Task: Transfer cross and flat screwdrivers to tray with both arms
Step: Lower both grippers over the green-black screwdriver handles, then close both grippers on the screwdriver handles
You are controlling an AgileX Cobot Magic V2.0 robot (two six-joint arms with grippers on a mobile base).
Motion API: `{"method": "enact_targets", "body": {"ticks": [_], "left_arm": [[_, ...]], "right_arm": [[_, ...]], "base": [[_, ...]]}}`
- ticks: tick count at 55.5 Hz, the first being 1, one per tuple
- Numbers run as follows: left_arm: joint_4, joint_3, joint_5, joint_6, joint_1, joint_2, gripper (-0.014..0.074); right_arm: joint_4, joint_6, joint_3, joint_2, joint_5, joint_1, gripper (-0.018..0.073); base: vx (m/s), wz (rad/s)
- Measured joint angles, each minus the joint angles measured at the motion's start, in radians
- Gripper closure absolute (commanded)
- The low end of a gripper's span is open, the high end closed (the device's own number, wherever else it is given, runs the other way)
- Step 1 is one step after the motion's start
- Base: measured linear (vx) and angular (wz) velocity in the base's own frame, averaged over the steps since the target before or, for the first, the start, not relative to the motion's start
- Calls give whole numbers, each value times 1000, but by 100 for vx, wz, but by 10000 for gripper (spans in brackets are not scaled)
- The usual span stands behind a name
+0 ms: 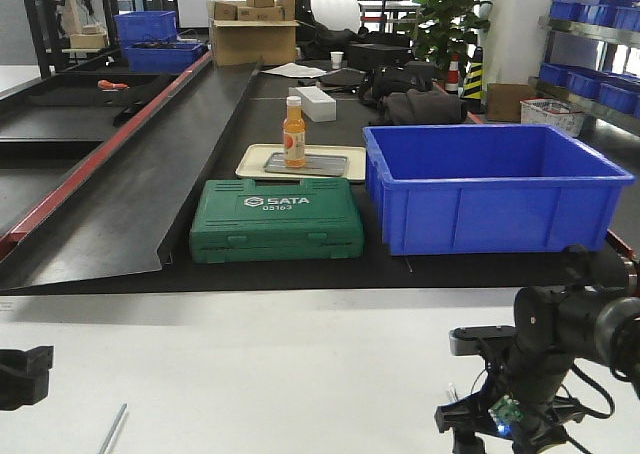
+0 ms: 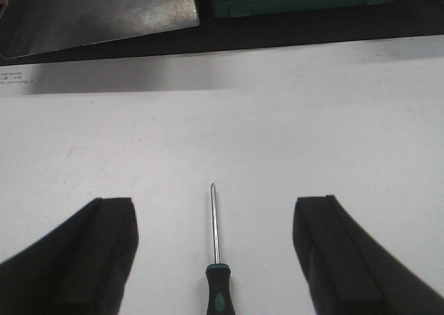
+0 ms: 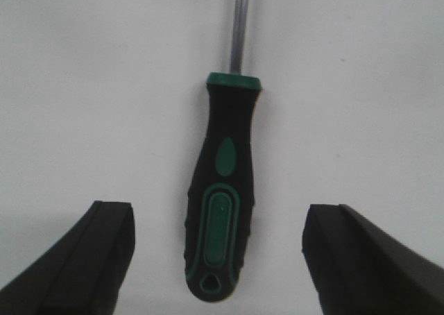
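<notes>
Nothing of the transfer was judged to be done. In the front view the tray was spread across the left half of the frame, dull grey and shallow, and no screwdriver could be made out in it. Its sharp near corner was also seen at the upper left of the left wrist view.

Both tools were found lying flat on the white table, well apart from the tray. In the left wrist view the first screwdriver was placed at the lower middle of the frame. Its thin silver shaft was pointed toward the top of the frame, and its black handle with a green collar was cut off by the bottom edge. The left gripper was spread wide, with one finger on either side of the tool and neither touching it.

In the right wrist view the second screwdriver was seen filling the middle of the frame. Its black handle carried green inlays and a green collar, and its shaft ran off the top edge. The right gripper was likewise spread wide around the handle, with clear table on both sides.

Neither tip could be told as cross or flat. Both grasps, both lifts and both placements into the tray were judged to remain.
</notes>
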Motion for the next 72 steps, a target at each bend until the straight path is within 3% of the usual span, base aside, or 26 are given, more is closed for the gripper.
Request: {"method": "enact_targets", "body": {"ticks": [22, 27, 39, 49, 59, 72], "left_arm": [[0, 0, 62, -1, 0, 0, 3], [0, 0, 73, -18, 0, 0, 3], [0, -72, 235, -63, 0, 11, 3], [0, -224, 445, -72, 0, 97, 3], [0, -365, 621, -73, 0, 298, 3], [-7, -453, 704, -72, 0, 551, 3]], "right_arm": [[-33, 62, -21, 127, 5, 4, 74], [-35, 75, -24, 130, 1, 4, 167], [-21, 79, -30, 136, -8, 4, 574], [0, 73, -30, 136, -14, 4, 571], [38, 43, -31, 136, -19, 3, 567], [52, 37, -32, 136, -19, 3, 567]], "base": [[0, 0], [0, 0], [0, 0], [0, 0], [0, 0], [0, 0]]}}
